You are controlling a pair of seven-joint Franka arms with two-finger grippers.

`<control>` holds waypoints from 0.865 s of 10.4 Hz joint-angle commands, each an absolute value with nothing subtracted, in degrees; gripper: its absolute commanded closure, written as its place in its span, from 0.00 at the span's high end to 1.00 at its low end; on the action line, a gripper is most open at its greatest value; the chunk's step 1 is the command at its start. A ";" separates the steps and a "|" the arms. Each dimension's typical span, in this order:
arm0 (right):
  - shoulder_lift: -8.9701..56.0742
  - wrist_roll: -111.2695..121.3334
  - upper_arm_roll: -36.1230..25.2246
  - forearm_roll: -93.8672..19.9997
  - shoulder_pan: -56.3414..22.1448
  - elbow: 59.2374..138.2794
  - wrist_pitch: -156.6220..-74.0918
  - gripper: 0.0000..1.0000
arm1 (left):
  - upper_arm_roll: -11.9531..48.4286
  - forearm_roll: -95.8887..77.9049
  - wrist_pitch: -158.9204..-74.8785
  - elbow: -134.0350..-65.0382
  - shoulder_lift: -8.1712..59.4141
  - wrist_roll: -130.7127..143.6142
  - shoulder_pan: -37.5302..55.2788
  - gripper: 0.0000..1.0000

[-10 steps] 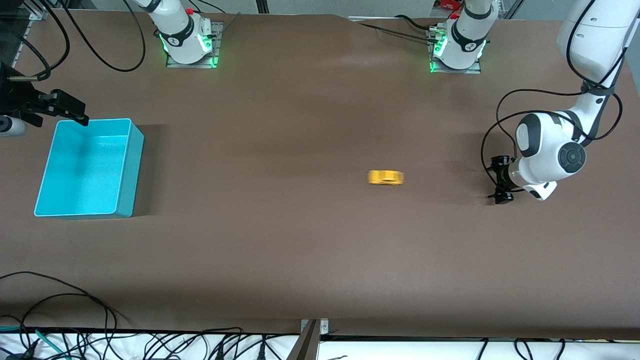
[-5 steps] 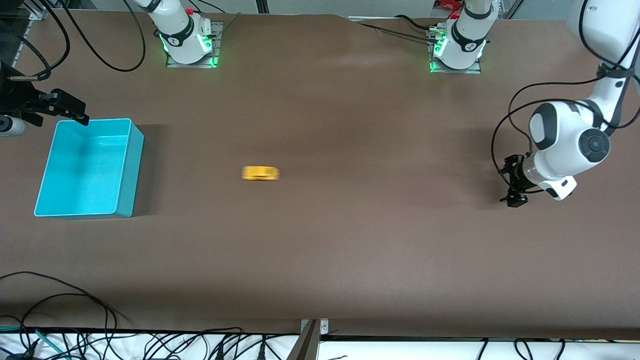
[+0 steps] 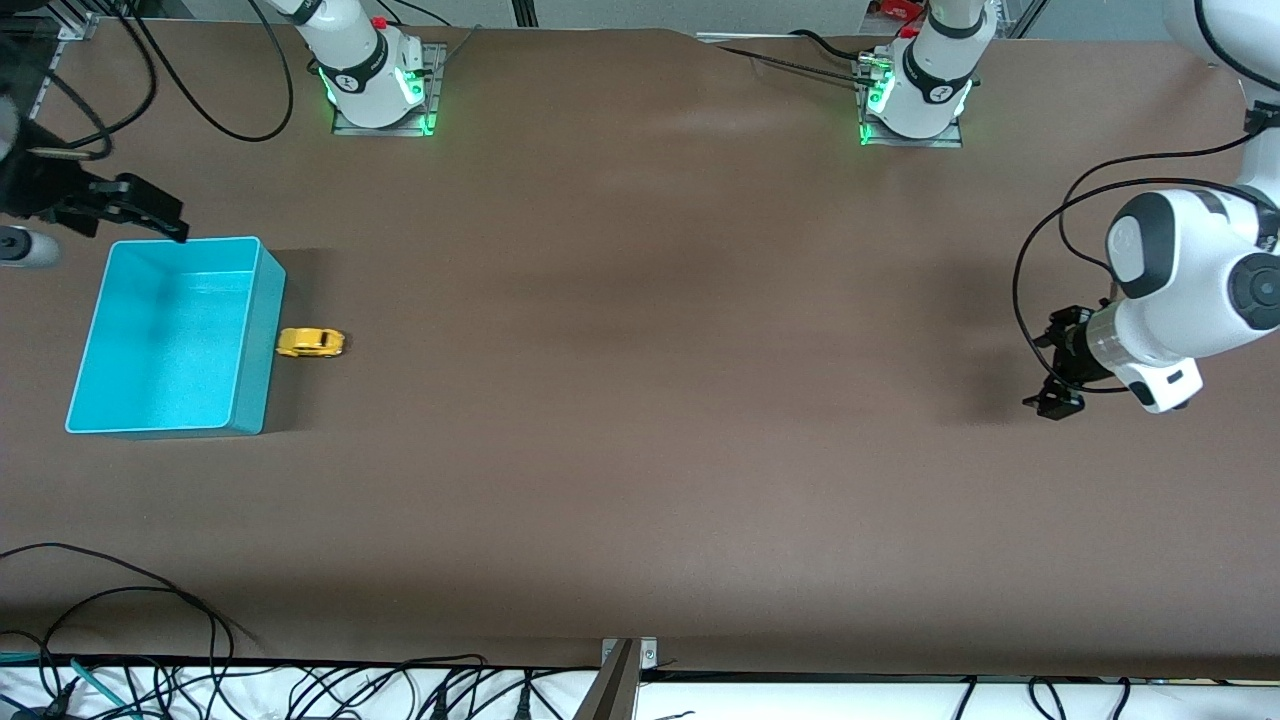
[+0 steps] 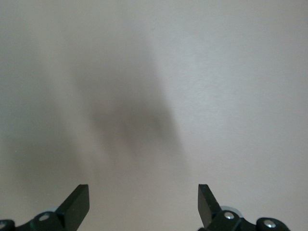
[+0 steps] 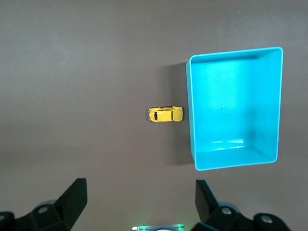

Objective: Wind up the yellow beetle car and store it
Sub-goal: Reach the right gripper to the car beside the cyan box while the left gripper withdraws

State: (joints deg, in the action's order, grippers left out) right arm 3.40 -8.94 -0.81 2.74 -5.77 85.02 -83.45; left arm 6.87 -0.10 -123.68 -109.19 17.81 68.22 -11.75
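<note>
Yellow beetle car (image 3: 311,343) sits on the table (image 3: 640,450), on its wheels, nose against or just short of the long outer wall of the turquoise bin (image 3: 252,335), at the right arm's end of the table. From the right wrist view the car (image 5: 165,114) looks to touch the bin wall (image 5: 191,113); contact not certain, the shadow hides the gap.

Bin contents: nothing seen inside in either view. Car is outside it, so storing is not yet done.

Right gripper (image 3: 148,214) hangs over the table by the bin's corner farthest from the front camera, fingers spread wide, holding nothing. Right wrist view confirms a wide gap between the fingers (image 5: 72,199) with bin and car both in sight below.

Left gripper (image 3: 1060,372) is over bare table at the left arm's end, well apart from the car, fingers (image 4: 77,202) wide apart and empty. This arm is moving.

Risks, as I judge them:
- Car lies tight to the bin wall, so one finger of a descending gripper may strike the rim or find no room between car and wall.
- Car is tiny and on free wheels; a glancing finger could roll it off along the wall.
- Any leftover spring tension might drive it when lifted.
- A bumped bin may slide.
</note>
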 commanded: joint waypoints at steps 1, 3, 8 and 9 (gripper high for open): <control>2.72 -12.66 1.32 5.45 -6.24 84.90 -82.27 1.00 | 7.12 1.23 -121.30 -106.18 17.14 62.78 -11.69 1.00; 3.07 -13.18 0.44 5.28 -5.81 85.08 -81.92 1.00 | 6.95 2.19 -116.83 -101.72 16.35 53.05 -11.78 1.00; 5.98 -25.47 -2.88 2.65 -4.66 93.31 -86.36 1.00 | 8.26 2.11 -108.83 -93.62 15.30 28.79 -11.78 1.00; 5.89 -27.58 -4.47 1.07 -4.66 96.56 -89.70 1.00 | 8.26 1.41 -106.81 -92.04 14.42 22.39 -12.04 1.00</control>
